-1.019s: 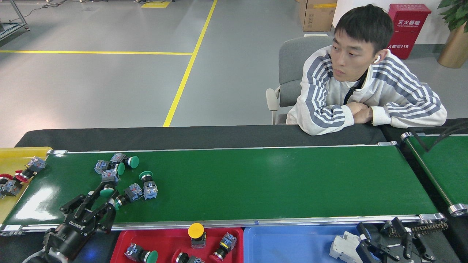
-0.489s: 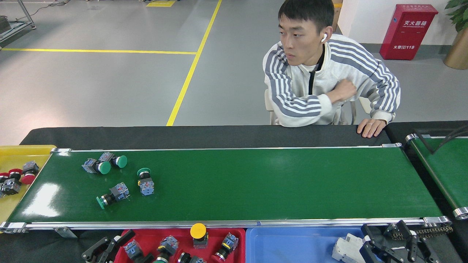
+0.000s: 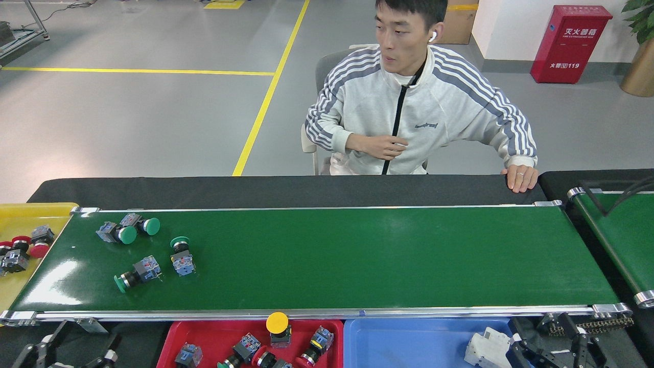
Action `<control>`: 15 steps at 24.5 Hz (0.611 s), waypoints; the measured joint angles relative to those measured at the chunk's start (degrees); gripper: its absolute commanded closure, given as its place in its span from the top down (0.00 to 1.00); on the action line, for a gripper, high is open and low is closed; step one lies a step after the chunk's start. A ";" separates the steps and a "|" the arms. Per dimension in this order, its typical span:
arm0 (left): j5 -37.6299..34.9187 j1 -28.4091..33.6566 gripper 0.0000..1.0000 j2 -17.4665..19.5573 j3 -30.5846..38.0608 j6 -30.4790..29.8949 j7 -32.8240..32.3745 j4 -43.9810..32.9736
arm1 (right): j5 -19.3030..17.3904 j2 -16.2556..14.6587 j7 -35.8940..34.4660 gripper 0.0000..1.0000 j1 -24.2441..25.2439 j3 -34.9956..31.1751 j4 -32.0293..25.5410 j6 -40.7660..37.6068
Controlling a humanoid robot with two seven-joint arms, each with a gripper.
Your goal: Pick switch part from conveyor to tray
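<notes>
The conveyor [image 3: 357, 255] is the long green belt across the middle of the head view. Several green-capped switch parts lie near its left end: a pair [image 3: 126, 230], one lying with its cap pointing away and one on its side [image 3: 135, 273]. The red tray [image 3: 171, 335] sits below the near rail and holds several switch parts, one with a yellow cap [image 3: 276, 323]. My left gripper [image 3: 69, 353] is at the bottom left, below the belt and left of the red tray, open and empty. My right gripper [image 3: 551, 343] is at the bottom right, its fingers apart.
A blue tray [image 3: 409, 340] right of the red one holds a white breaker [image 3: 485, 348] beside my right gripper. A yellow tray [image 3: 25, 214] with red-capped parts [image 3: 20, 250] is at the far left. A seated person rests a hand [image 3: 521, 179] on the far ledge. A second belt [image 3: 623, 235] lies right.
My left gripper pulled back off the belt, passed over the red tray and now sits left of it, open. The switch parts on the belt drifted left. The person shifted left.
</notes>
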 measured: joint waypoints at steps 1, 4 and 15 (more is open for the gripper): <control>0.01 -0.29 1.00 0.71 -0.02 0.08 -0.02 0.95 | 0.00 0.00 0.00 1.00 0.00 -0.02 0.00 -0.01; -0.01 -2.97 1.00 3.88 -0.39 -0.84 -0.03 3.27 | 0.00 0.00 0.00 1.00 0.00 -0.04 0.00 -0.02; -0.26 -23.77 1.00 13.56 -15.97 -4.24 0.10 27.28 | -0.13 0.00 0.01 1.00 0.00 -0.06 -0.05 -0.14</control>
